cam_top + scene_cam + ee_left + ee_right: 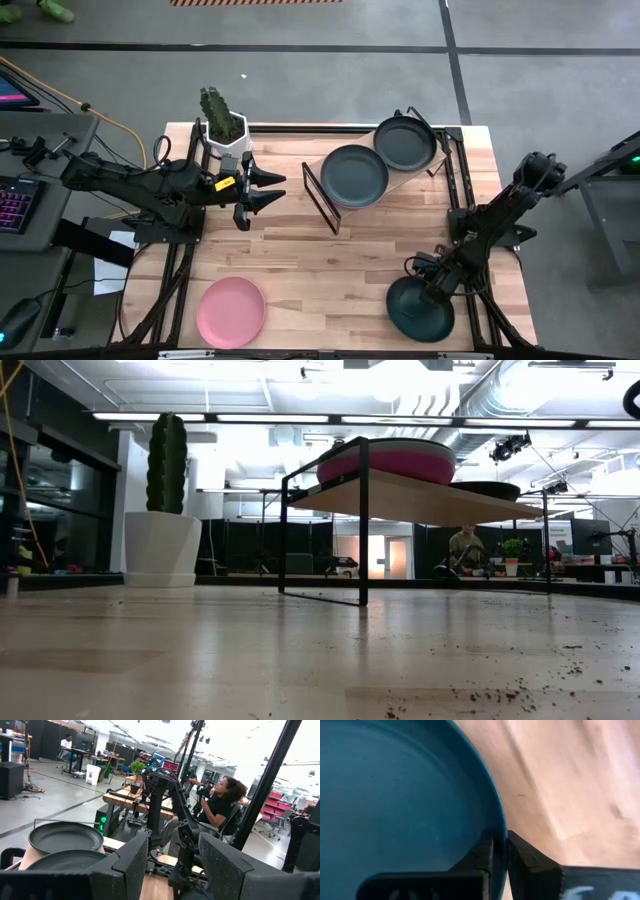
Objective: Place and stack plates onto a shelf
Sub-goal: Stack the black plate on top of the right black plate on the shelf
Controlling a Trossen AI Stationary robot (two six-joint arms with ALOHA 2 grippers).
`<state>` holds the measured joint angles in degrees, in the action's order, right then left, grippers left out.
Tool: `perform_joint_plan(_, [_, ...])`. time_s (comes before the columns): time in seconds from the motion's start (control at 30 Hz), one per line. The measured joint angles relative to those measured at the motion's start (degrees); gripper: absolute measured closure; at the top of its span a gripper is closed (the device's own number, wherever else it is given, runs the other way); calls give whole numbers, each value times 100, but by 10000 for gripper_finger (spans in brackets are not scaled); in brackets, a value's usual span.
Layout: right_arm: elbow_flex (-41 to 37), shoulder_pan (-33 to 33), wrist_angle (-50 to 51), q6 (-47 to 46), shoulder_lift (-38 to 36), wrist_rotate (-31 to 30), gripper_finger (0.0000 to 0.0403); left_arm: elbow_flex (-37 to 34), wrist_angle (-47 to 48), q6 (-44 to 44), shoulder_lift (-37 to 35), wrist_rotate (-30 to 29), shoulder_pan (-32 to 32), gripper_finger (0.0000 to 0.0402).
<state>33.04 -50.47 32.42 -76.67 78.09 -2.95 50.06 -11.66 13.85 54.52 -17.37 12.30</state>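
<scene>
Right pincer (432, 287): at about 5 o'clock on the light wooden tabletop (330, 270); its two dark fingers (482, 852) are clamped on the rim of a dark green round matte plate (420, 308) (right wrist view shows the rim between them)
Left pincer (262, 190): near 10 o'clock, fingers apart and holding nothing, pointing toward the shelf
Shelf: a light wooden board on a thin black wire frame (395, 170), around 1 o'clock
On the shelf: two dark round plates side by side, one (354, 176) nearer the centre, one (405, 143) toward the far corner; the low view shows a magenta plate (390, 460) in the stack under the nearer one
Loose plate: a light pink round plate (231, 311) at 7 o'clock, flat on the tabletop
Cactus: green, in a white faceted pot (224, 135), at 11 o'clock, just beside the left arm
</scene>
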Motion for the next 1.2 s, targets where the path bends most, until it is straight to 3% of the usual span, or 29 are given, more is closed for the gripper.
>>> perform_joint_plan(0.33, [-7,1,-122,-45,-127,109,398,0,-1,-51,0,-5,1,234])
perform_joint_plan(0.7, [-22,-21,-233,21,-1536,201,402,0,-2,-55,0,-129,-1,234])
perform_joint_plan(0.97, [-20,267,-1375,209,-1846,206,403,0,0,-55,0,-132,1,234])
perform_joint_plan(1.2, [5,1370,-3128,871,-1726,-183,403,0,-2,-54,0,-142,-1,234])
